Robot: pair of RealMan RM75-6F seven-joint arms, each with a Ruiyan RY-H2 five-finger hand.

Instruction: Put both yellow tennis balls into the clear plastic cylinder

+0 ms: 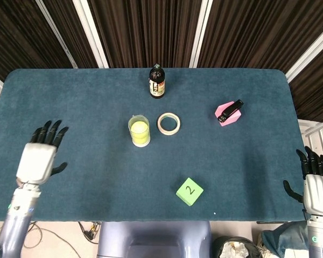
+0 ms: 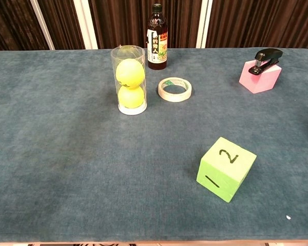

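A blue-carpeted table (image 1: 70,107) carries a clear cylinder (image 2: 129,82) near centre, a tape roll (image 2: 174,89) just at its 3 o'clock, a dark bottle (image 2: 157,38) at 12, a pink block (image 2: 258,77) toward 2, and a green cube (image 2: 226,168) at 5.

Dark bottle (image 2: 156,37), tape roll (image 2: 174,89), black stapler (image 2: 266,54) atop pink block (image 2: 258,78), green numbered cube (image 2: 226,168).

Head view high, looking straight down, chest view low and nearer, both sharing the table (image 1: 70,107) middle
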